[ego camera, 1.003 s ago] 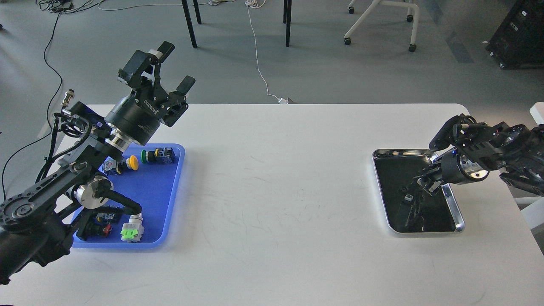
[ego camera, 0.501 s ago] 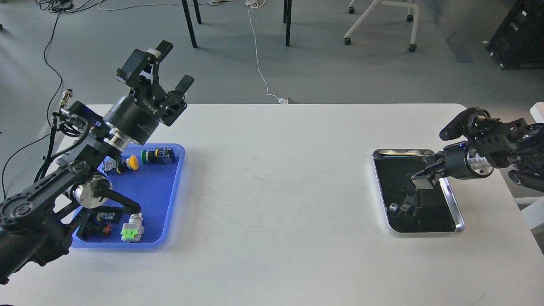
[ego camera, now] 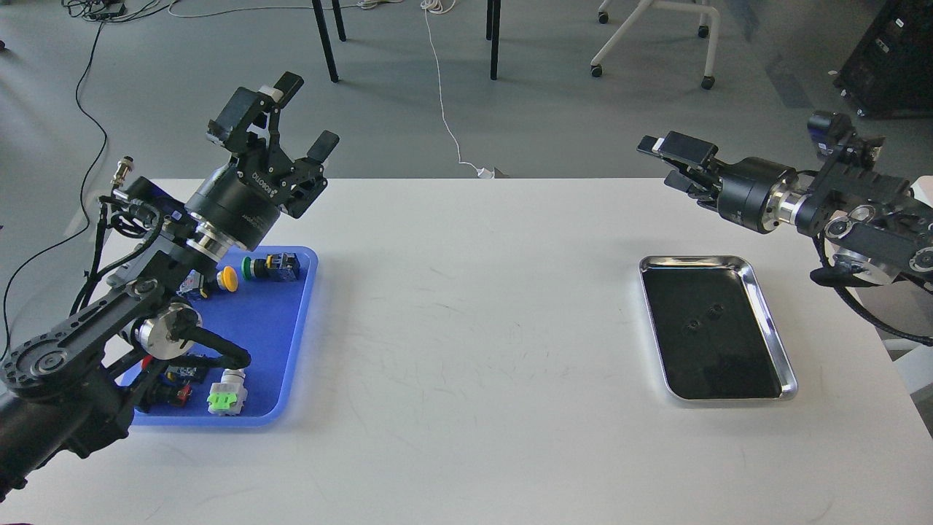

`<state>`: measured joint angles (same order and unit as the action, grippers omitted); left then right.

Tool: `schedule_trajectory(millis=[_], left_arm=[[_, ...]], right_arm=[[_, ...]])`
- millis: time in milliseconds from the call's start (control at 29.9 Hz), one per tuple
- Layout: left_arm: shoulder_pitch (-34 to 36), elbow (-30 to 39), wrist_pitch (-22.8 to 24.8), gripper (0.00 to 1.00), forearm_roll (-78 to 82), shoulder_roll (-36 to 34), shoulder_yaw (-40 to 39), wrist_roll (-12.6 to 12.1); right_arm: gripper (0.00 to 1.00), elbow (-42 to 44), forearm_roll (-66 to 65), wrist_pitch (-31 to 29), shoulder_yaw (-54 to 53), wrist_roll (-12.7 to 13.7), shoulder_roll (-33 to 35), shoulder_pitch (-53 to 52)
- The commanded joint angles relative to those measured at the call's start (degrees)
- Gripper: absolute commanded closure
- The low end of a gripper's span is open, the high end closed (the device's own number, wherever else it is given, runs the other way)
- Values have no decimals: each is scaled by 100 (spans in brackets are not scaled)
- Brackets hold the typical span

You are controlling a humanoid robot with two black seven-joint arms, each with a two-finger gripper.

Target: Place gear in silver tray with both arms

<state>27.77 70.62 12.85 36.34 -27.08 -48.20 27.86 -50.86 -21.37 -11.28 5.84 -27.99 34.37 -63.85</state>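
Since the earlier frames the right end effector (ego camera: 674, 162) has lifted out of the silver tray (ego camera: 773, 321) and now hangs above and beyond the tray's far edge, pointing left, while the left end effector (ego camera: 302, 117) has barely shifted. The right one is seen side-on: its two fingers are apart and I see nothing between them, but I cannot tell how far they are open. The left one is spread wide and holds nothing, raised above the far edge of the blue tray (ego camera: 291, 364), which sits well to the left of the silver tray on the white desk (ego camera: 474, 328). The silver tray's dark mirror-like bottom shows only two faint round marks near its middle; whether these are small parts or reflections I cannot tell, so the tray looks close to empty. The blue tray holds the parts: a yellow push button (ego camera: 227, 278) and a green push button (ego camera: 254, 267) near its far side, a switch with a bright green tab (ego camera: 226, 394) and a darker part with red (ego camera: 175, 390) at its near side, partly hidden by the left arm. By my reading, a new pick is about to start. The next move calls for the left end effector to drop into the blue tray, close on one part, and carry it rightward toward the silver tray, with the right arm ready to receive it.
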Motion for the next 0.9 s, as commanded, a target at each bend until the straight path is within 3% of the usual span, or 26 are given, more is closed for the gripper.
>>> schedule_trajectory(millis=[0, 67, 201, 267, 535, 869], left_arm=[[-140, -13, -29, 2, 5, 10, -154, -9], [-237, -13, -29, 2, -4, 10, -277, -157], [-456, -13, 6, 2, -4, 98, -567, -983], [-605, -13, 33, 2, -4, 177, -751, -1186], [-1204, -39, 42, 2, 5, 449, -1253, -1239], [-1248, -13, 51, 2, -4, 502, -1315, -1239]], right_arm=[[3, -205, 1088, -59, -881, -1, -106, 583], [3, -205, 1476, -67, -1260, -1, -167, 847], [3, -232, 1960, -94, -1858, -1, -212, 1313], [3, -232, 2057, -190, -2025, -1, -238, 1462], [1, -776, 2075, -217, -2123, -1, -168, 1692], [1, -979, 2084, -225, -2500, -1, -238, 1911]])
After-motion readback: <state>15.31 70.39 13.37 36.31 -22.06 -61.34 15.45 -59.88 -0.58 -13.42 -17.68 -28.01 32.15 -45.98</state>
